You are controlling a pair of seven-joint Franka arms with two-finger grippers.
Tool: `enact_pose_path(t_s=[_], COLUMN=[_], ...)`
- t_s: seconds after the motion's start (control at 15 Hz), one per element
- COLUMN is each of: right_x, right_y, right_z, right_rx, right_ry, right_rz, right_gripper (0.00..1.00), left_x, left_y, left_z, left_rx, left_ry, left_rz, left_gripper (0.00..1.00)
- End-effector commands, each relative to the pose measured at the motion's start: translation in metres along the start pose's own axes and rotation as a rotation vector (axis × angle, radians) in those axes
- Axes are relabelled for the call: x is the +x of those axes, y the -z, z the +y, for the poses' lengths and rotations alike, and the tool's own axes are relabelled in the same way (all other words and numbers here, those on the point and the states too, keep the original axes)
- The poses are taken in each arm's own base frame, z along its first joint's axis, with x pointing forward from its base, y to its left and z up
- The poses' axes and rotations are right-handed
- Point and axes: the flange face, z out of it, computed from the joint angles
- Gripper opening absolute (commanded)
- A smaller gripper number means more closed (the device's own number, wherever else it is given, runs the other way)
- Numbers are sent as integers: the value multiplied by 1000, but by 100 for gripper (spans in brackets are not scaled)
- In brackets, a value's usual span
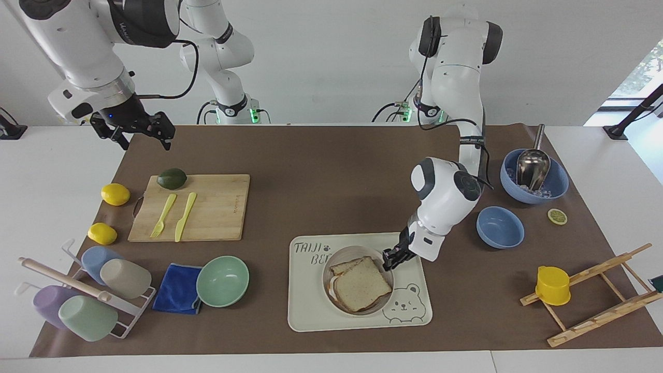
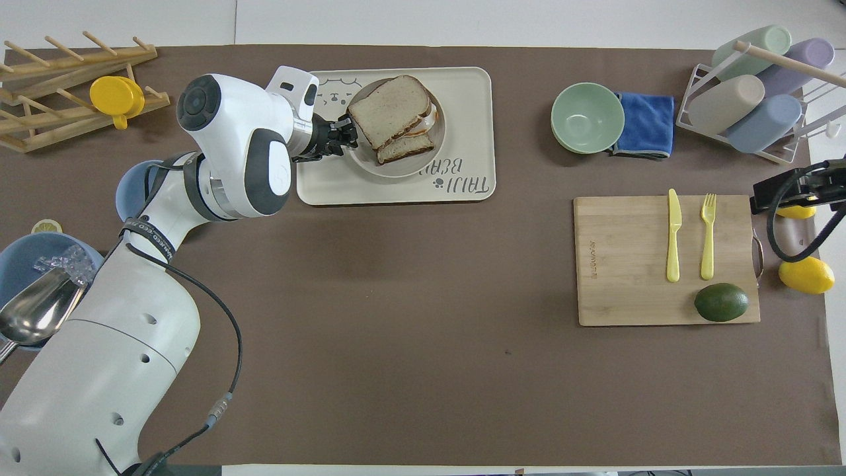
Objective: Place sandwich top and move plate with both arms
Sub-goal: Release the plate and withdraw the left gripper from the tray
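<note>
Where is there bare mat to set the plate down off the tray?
Widest bare patch: nearer the robots than the tray, between the cutting board and the small blue bowl. Crowded around the mint-green bowl, cloth and cup rack.

The room is bright and the light is even, white and soft, as from lamps above. Shadows are weak and short: a pale one lies on the brown mat (image 1: 321, 171) just under the left gripper (image 1: 389, 258) and its forearm, and a thin one beside the cutting board (image 2: 666, 260). At the edge toward the left arm's end, a window (image 1: 642, 72) gives daylight and looks a little overexposed. The metal scoop (image 1: 532, 165) shows small glare. Both views are sharp, with no motion blur. In the overhead view the left arm's base, close to the camera, looks very large and stretched.
</note>
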Motion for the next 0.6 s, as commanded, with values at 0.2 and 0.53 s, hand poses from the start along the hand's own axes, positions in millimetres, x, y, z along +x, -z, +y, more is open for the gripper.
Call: enact_pose_path(t_s=[0.2,0.53], right_x=[-6,-7], right_y=[2,2], right_z=[0,-2], right_rx=[36,69], right_ry=[-13,-12], right_rz=[8,8], right_gripper=[100,100], left_x=[-6,8], left_y=[31,109], left_z=[-3,-21], left_rx=[68,61], left_ry=[-35,3], left_rz=[-53,-72], left_gripper=[100,100])
